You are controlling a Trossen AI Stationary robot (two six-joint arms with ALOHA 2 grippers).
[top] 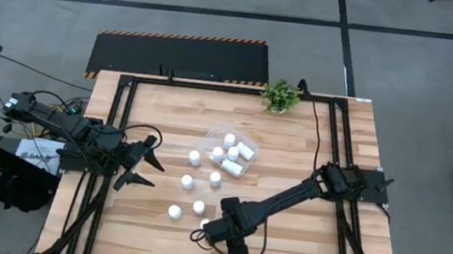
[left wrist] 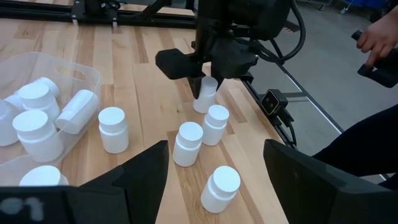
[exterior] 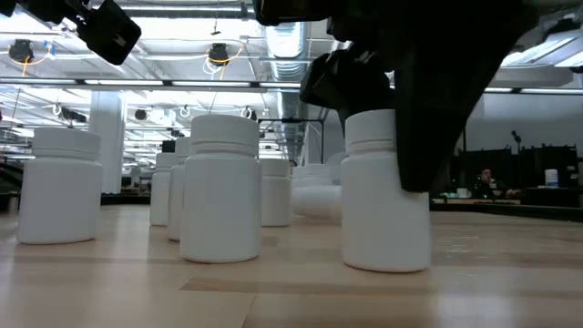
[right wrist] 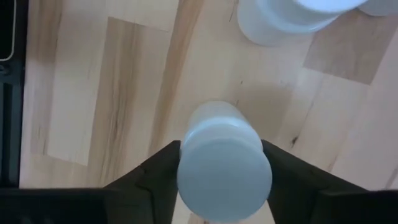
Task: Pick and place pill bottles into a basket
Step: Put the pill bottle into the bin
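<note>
Where right claw (right wrist: pixel 224 163) clamps pill bottle (right wrist: pixel 224 168), base hidden; left claw (top: pixel 147 162) released.

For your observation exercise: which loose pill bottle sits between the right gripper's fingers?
The pill bottle nearest the table's front edge; the right gripper straddles it, unlike the other loose bottles standing free.

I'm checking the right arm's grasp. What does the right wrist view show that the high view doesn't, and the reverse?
Only the right wrist view shows the right gripper closed on a pill bottle, fingers against both sides. Only the high view shows the basket holding bottles, the plant and the waiting left gripper. Both show the wooden table.
</note>
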